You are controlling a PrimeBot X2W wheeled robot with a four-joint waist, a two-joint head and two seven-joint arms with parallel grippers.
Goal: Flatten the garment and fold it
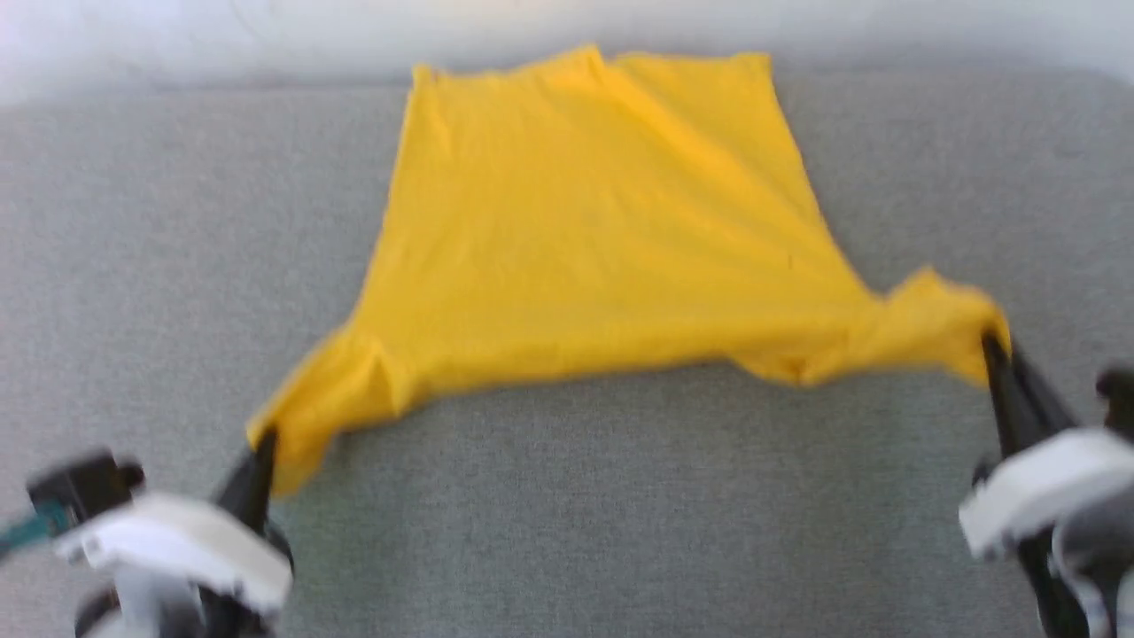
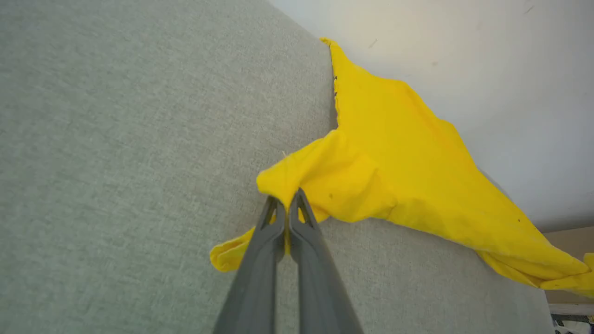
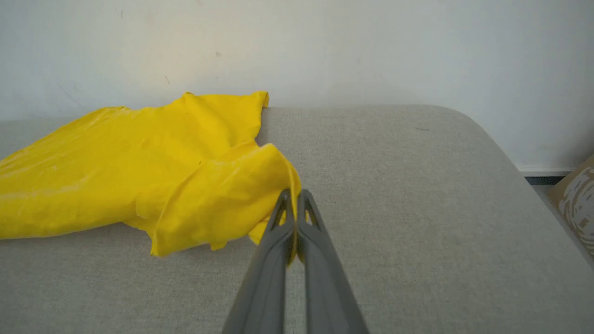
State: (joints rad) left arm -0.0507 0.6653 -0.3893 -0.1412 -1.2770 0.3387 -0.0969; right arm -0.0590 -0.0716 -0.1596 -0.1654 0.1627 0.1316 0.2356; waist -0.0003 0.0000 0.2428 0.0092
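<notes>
Shirt (image 1: 602, 221) soft, light, floppy (print hidden), hem at pad's (image 1: 133, 266) far edge. Left hand (image 1: 264, 439), right hand (image 1: 990, 341) each clench sleeve: sound holds.

grey fabric surface (image 1: 567, 496), white wall (image 3: 371, 46), cardboard box (image 3: 577, 204)

Long dark-grey fingers (image 2: 257, 264) with triangular cut-outs near the tips; white rounded wrist shells (image 1: 177, 545); a teal cable (image 1: 27, 530).

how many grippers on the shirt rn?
2. Left gripper is shut on the shirt's near-left sleeve; right gripper is shut on the near-right sleeve.
</notes>
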